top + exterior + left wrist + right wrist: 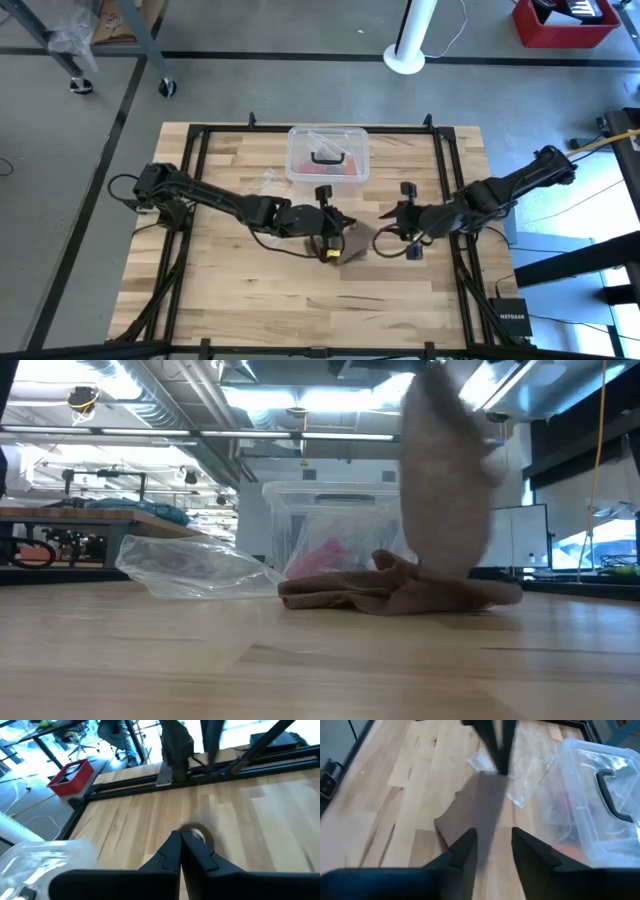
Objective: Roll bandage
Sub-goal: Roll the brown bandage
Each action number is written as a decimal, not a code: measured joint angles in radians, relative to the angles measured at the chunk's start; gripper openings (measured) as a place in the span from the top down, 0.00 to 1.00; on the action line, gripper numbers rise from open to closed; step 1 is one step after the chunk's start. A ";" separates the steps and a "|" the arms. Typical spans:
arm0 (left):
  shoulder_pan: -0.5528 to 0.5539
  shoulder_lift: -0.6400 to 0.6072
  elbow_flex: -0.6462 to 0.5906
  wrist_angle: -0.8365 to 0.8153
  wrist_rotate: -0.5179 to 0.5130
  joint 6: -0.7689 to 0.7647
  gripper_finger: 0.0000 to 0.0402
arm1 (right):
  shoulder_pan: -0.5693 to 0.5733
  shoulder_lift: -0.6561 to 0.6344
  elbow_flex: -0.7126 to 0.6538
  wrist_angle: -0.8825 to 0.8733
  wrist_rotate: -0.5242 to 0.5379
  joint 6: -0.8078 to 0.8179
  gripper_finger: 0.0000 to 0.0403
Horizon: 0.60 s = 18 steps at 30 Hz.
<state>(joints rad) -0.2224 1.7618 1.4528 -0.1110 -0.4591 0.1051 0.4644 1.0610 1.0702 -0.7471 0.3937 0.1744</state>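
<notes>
Dull brown bandage (400, 592), clear box (327, 153) with black handle (325, 158)

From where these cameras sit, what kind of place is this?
Most likely a robotics lab or workshop. The wooden table stands on a bare concrete floor marked with dark tape lines, the low view shows exposed ceiling ducts and strip lights, and a workbench stands behind.

Two dark jointed arms – left arm (215, 203) entering from frame left, right arm (495, 192) from frame right. Black cables loop beside each. Yellow marking near the left gripper (336, 243). Matte black, wedge-shaped fingers (465, 851) – right wrist view.
</notes>
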 joint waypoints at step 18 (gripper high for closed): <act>0.004 -0.003 0.000 -0.201 0.013 -0.250 0.90 | 0.001 -0.183 -0.357 0.181 -0.156 0.157 0.58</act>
<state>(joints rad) -0.2188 1.7589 1.4528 -0.3122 -0.4460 -0.1452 0.4652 0.8784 0.7131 -0.5660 0.2374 0.3317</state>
